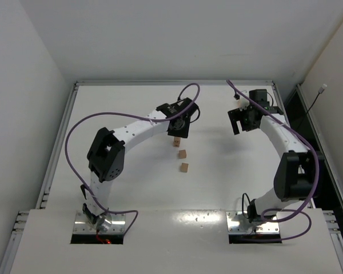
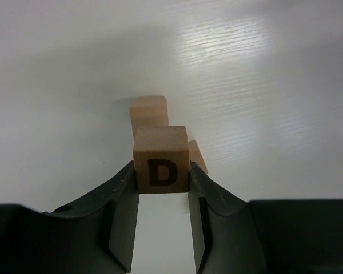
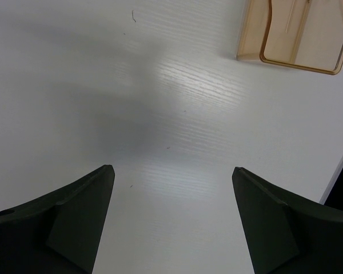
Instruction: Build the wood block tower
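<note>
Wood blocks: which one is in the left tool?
The cube marked D, clamped in the left tool; the three other blocks sit free on the table beyond it.

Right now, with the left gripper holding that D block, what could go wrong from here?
1. The left gripper holds the D block only at its fingertips, so the cube could twist or slip as it travels.
2. A plain block and a half-hidden block lie close beyond it, and the gripper could knock them during placing.
3. The right gripper is open and far from the blocks, so it probably cannot steady anything.
</note>
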